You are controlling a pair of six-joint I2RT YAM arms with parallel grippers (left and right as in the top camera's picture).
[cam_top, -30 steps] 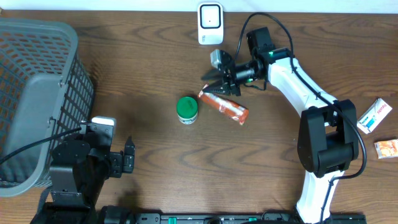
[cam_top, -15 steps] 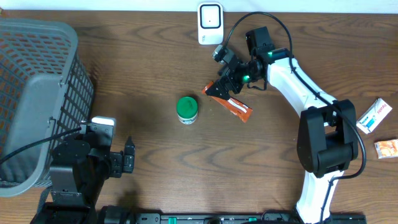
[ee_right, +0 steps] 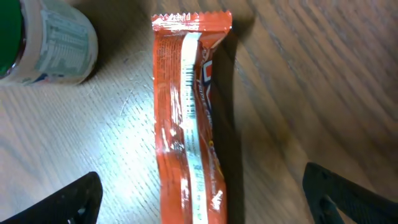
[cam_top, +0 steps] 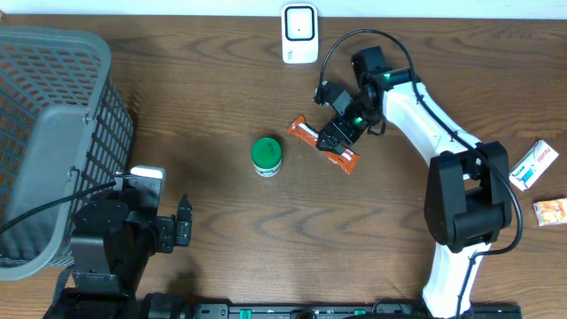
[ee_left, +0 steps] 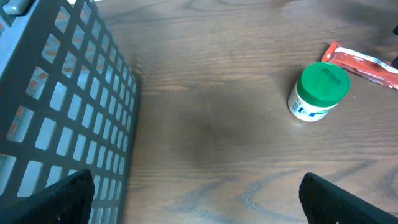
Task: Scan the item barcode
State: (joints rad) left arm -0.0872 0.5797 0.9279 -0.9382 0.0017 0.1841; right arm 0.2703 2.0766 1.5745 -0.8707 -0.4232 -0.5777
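An orange snack bar wrapper (cam_top: 312, 140) lies flat on the wooden table, its seam side with small print facing up (ee_right: 189, 124). My right gripper (cam_top: 338, 135) hovers just above its right half, open, and the bar runs between the two fingers (ee_right: 208, 196) untouched. The white scanner (cam_top: 299, 34) stands at the table's back edge. My left gripper (cam_top: 183, 223) rests open at the front left, nothing between its fingers (ee_left: 202, 196).
A green-lidded jar (cam_top: 266, 156) stands left of the bar (ee_left: 318, 92) (ee_right: 46, 40). A grey wire basket (cam_top: 53, 133) fills the left side (ee_left: 62, 112). Two small boxes (cam_top: 534, 165) (cam_top: 551, 211) lie at the far right.
My right gripper has opened and let go of the orange bar, then swung down over it. The bar has settled flat on the table. The left arm has not moved.
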